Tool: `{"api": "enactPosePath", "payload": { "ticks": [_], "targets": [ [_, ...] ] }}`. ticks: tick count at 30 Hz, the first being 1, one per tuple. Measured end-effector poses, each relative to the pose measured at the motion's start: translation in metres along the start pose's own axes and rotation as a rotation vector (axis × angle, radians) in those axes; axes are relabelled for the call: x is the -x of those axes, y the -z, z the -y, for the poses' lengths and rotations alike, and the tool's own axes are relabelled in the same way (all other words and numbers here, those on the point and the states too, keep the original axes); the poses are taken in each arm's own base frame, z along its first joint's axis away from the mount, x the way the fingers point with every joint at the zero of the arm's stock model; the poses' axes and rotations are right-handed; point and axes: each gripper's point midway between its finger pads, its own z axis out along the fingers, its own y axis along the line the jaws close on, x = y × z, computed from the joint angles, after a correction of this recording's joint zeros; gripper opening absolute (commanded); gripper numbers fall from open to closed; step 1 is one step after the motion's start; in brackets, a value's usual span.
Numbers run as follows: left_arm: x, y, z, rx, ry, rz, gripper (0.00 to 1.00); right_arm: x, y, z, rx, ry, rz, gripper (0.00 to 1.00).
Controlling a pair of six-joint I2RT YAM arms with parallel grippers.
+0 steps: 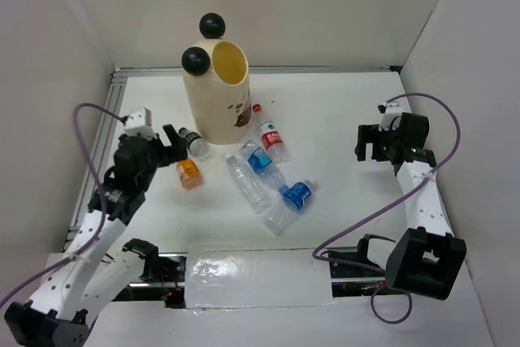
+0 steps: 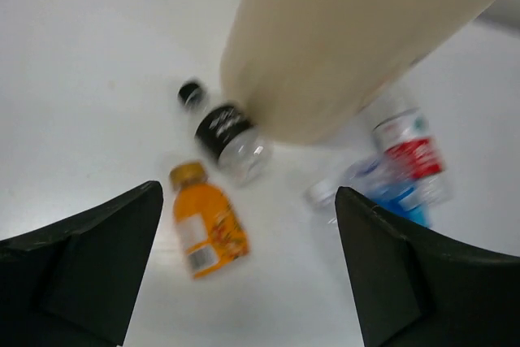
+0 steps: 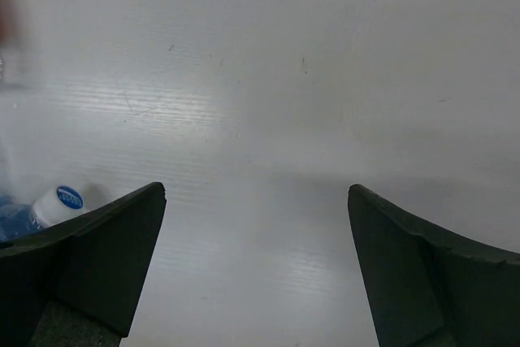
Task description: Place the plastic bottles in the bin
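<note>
The cream bin (image 1: pixel 213 101) with two black balls on its rim stands at the back of the table. Several small plastic bottles lie in front of it: a black-capped one (image 1: pixel 193 143), an orange one (image 1: pixel 188 173), a red-labelled one (image 1: pixel 269 137) and blue-labelled ones (image 1: pixel 262 160) (image 1: pixel 296 195). My left gripper (image 1: pixel 172 145) hovers open just left of the black-capped and orange bottles. In the left wrist view the orange bottle (image 2: pixel 207 229) lies near the left finger and the bin (image 2: pixel 341 38) fills the top. My right gripper (image 1: pixel 367 142) hangs open at the right, holding nothing.
White walls enclose the table on three sides. A metal rail (image 1: pixel 122 79) runs along the back and left edges. In the right wrist view a blue-printed bottle cap (image 3: pixel 61 201) shows at the left by the finger, and bare table (image 3: pixel 268 103) lies ahead.
</note>
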Motion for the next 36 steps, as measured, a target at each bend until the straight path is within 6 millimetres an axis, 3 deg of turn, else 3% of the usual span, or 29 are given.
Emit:
{"api": "enactPosePath", "payload": {
  "ticks": [2,3,6,10,14,17,20,25,30,36],
  "targets": [
    [0.048,0.016,0.016,-0.053,0.070,0.101,1.00,0.000,0.008,0.002,0.004,0.003,0.015,1.00],
    [0.069,0.027,0.025,-0.095,0.105,0.145,1.00,0.003,0.010,-0.002,0.023,0.018,0.028,0.87],
    [0.076,0.040,0.032,-0.135,0.140,0.155,1.00,0.005,0.011,-0.019,0.118,0.037,0.032,0.68],
    [0.044,0.036,0.032,-0.136,0.166,0.037,0.99,-0.003,-0.007,-0.038,0.262,-0.048,-0.056,0.70],
    [-0.001,0.029,0.024,-0.103,0.188,-0.096,1.00,-0.027,-0.024,-0.068,0.394,-0.142,-0.204,0.86],
    [-0.023,0.030,0.021,-0.089,0.197,-0.162,1.00,-0.029,-0.029,-0.095,0.496,-0.160,-0.283,1.00],
    [-0.035,0.030,0.027,-0.107,0.201,-0.209,1.00,-0.022,-0.033,-0.121,0.589,-0.138,-0.312,1.00],
    [-0.065,0.022,0.044,-0.133,0.136,-0.336,1.00,-0.035,-0.035,-0.158,0.690,-0.130,-0.394,1.00],
    [-0.099,0.005,0.020,0.051,0.108,-0.445,0.96,-0.036,-0.037,-0.166,0.702,-0.137,-0.401,1.00],
    [-0.108,-0.025,-0.015,0.262,0.078,-0.452,0.96,-0.034,-0.037,-0.165,0.702,-0.151,-0.396,1.00]
  ]
}}
